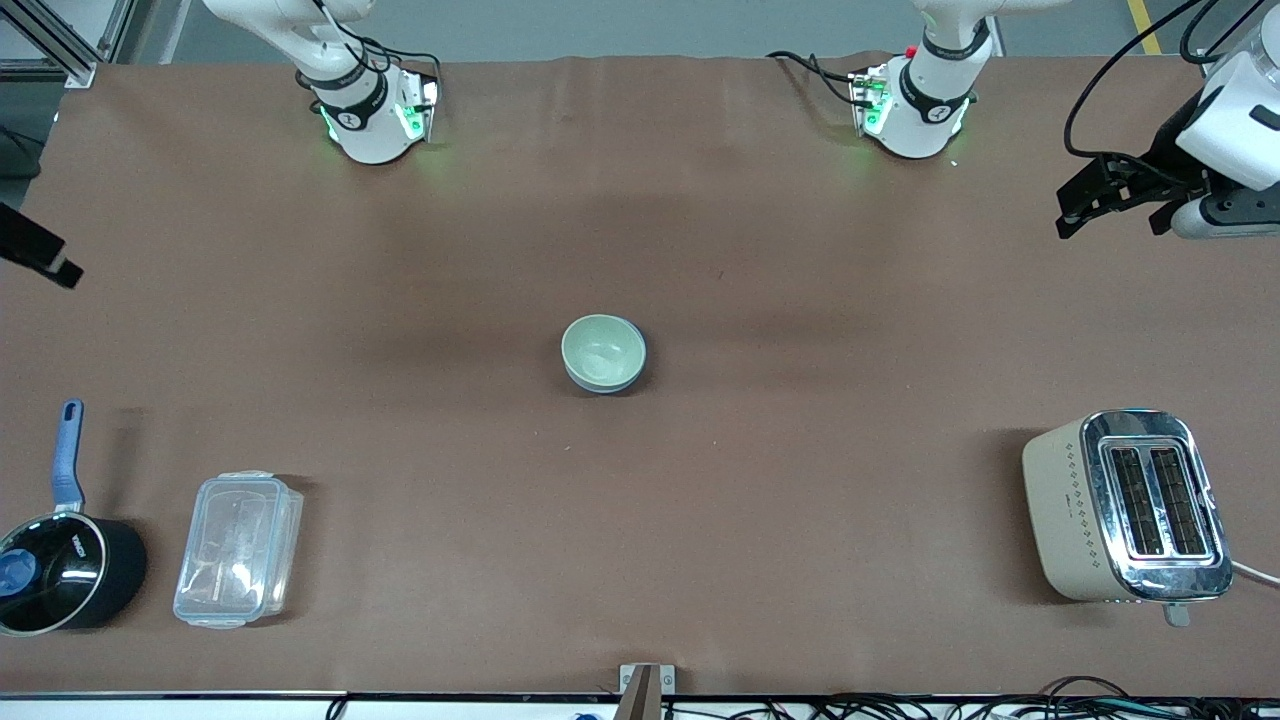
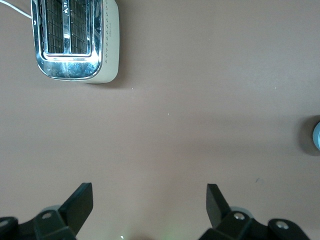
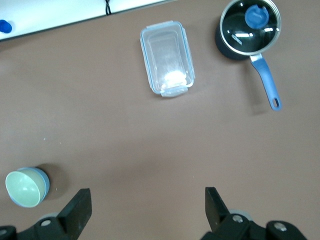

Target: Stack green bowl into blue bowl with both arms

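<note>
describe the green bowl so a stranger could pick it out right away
Look to the middle of the brown table, well apart from everything else on it. The green bowl sits nested inside the blue bowl. It is the pale mint inner one; only a blue rim and outer wall show around it.

I note the green bowl [image 1: 601, 348] is pale mint, plain, with the blue bowl [image 1: 634, 374] showing a darker blue rim beneath. The table [image 1: 640, 200] is plain brown. The toaster [image 1: 1126, 506] is cream with chrome top. The saucepan [image 1: 62, 568] is black, handle blue. The container [image 1: 238, 548] is clear.
</note>
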Tool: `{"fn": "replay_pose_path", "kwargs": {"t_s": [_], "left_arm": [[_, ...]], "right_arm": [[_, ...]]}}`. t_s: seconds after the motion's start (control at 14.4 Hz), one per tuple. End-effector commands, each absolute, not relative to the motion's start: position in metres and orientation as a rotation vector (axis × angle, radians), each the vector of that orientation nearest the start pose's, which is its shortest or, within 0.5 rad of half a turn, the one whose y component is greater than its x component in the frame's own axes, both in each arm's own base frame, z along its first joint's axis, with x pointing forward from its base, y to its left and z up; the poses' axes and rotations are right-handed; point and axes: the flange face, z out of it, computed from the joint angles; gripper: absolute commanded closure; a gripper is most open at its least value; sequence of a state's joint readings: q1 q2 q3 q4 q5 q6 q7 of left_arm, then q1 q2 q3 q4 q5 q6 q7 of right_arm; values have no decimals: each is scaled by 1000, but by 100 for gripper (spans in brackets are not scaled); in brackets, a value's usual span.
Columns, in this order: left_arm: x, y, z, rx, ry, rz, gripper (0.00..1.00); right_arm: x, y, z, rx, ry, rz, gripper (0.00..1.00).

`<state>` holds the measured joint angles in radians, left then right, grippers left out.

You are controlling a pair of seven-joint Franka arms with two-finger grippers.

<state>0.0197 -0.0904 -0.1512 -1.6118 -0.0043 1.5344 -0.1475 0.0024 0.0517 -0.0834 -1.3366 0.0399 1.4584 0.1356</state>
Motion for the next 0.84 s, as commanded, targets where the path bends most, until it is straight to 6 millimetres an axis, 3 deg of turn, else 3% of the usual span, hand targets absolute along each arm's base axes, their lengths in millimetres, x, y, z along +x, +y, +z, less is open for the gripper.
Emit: {"fn": "replay_pose_path", "kwargs": {"t_s": [0.0, 0.35, 0.77], "left_arm": [[517, -74, 655, -3121, 1, -20, 0], [517, -74, 655, -3121, 3, -20, 0], [517, -73, 655, -3121, 1, -20, 0]], "right_arm": [[525, -37, 693, -3102, 316, -85, 0], [514, -32, 693, -3111, 307, -4, 0], [519, -34, 691, -3114, 308, -7, 0]]}}
